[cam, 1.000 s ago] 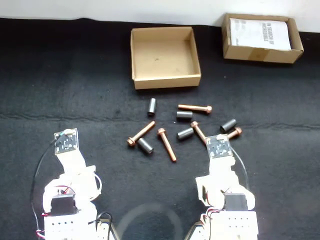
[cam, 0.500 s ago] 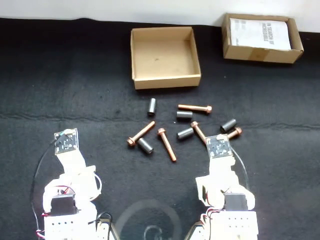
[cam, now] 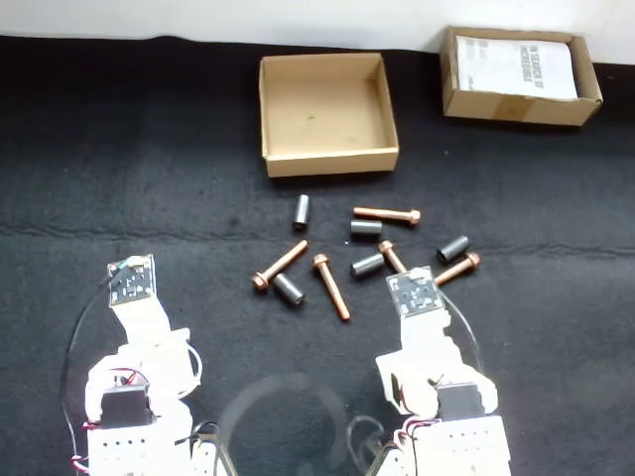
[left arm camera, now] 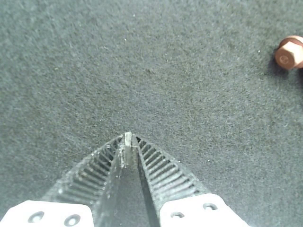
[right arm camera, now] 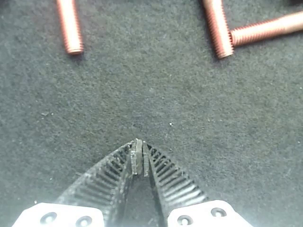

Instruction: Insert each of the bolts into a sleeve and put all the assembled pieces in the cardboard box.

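Bolts (cam: 332,289) and sleeves (cam: 289,289) lie loose on tabletop (cam: 149,149) near box (cam: 330,161), none assembled. Right hand (right arm camera: 137,142) and left hand (left arm camera: 129,137) pinched closed, holding nothing. We'd spread right hand wide and straddle a bolt mid-shank.

Some text legible. Sole print: several dark lines on a white sheet (cam: 516,67), lying flat inside the small brown carton (cam: 520,109) at the far right of the counter (cam: 149,149), densest toward the sheet's upper right corner, reading "IN SEARCH OF INCREDIBLE". Pale specks on the left arm's black board (cam: 132,280) and the right arm's black board (cam: 415,294), too small to read.
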Motion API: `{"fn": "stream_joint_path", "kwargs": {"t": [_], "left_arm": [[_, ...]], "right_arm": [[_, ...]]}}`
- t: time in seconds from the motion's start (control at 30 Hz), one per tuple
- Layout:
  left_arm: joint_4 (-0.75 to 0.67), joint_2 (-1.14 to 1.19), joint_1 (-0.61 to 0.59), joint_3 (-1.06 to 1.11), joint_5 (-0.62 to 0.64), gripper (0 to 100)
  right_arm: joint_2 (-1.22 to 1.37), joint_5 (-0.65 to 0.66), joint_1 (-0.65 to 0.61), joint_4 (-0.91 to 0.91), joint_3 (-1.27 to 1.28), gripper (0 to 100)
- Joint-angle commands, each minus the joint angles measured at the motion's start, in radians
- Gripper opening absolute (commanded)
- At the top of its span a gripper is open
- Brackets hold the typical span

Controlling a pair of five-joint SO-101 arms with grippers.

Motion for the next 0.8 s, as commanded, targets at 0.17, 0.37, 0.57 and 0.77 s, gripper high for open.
{"fn": "stream_joint_path", "kwargs": {"t": [0.17, 0.37, 0.57, 0.77], "left_arm": [[0.002, -0.007, -0.008, 0.018, -0.002, 4], [0.002, -0.007, -0.008, 0.018, -0.002, 4], [0.002, -0.007, -0.008, 0.018, -0.002, 4], [0.002, -0.007, -0.008, 0.018, -0.002, 4]], "right_arm": [[-0.008, 0.005, -0.013, -0.104, 0.096, 0.8], [-0.007, 0.003, -0.008, -0.101, 0.001, 0.8], [-0.007, 0.005, -0.013, -0.007, -0.252, 0.8], [-0.007, 0.005, -0.012, 0.153, -0.599, 0.8]]}}
